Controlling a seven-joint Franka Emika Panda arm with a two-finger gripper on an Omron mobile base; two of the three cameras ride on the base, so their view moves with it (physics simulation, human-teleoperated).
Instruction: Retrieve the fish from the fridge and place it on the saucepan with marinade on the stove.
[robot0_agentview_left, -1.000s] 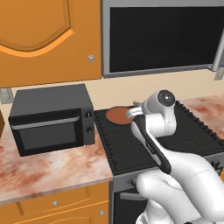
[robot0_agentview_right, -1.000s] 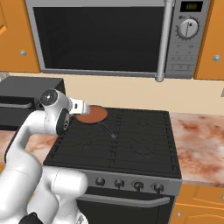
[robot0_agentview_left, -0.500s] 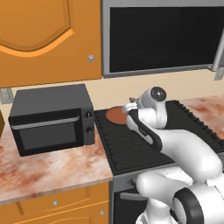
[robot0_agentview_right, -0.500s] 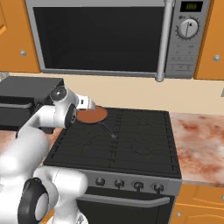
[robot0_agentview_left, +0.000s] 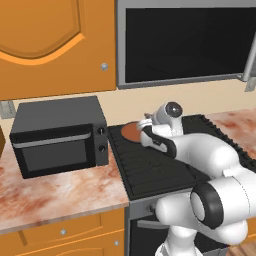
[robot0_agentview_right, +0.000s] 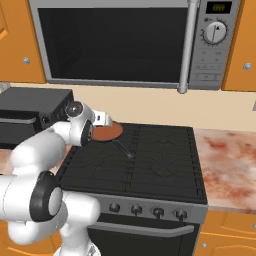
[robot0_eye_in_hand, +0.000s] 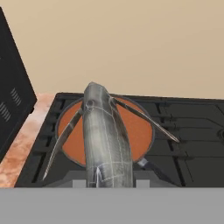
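Note:
In the hand view the slim grey-silver fish (robot0_eye_in_hand: 106, 140) juts forward from my gripper (robot0_eye_in_hand: 109, 178), which is shut on its tail end. Its head hangs over the far rim of the saucepan with marinade (robot0_eye_in_hand: 141, 127), a round dark pan of reddish-brown sauce. That saucepan (robot0_agentview_left: 131, 131) sits on the back left of the black stove (robot0_agentview_left: 165, 165), with my gripper (robot0_agentview_left: 146, 125) at its right rim. From the right side, my gripper (robot0_agentview_right: 106, 122) is at the left rim of the saucepan (robot0_agentview_right: 109, 133). The fridge is out of view.
A black countertop microwave (robot0_agentview_left: 57, 135) stands just left of the stove on the marble counter (robot0_agentview_left: 65, 192). The pan's thin black handle (robot0_agentview_right: 123, 149) points toward the stove's (robot0_agentview_right: 150, 160) middle. A built-in microwave (robot0_agentview_right: 125, 42) and orange cabinets (robot0_agentview_left: 50, 45) hang overhead.
The hand has crept a little further toward the saucepan with the fish still in it, and the arm's elbow has swung higher.

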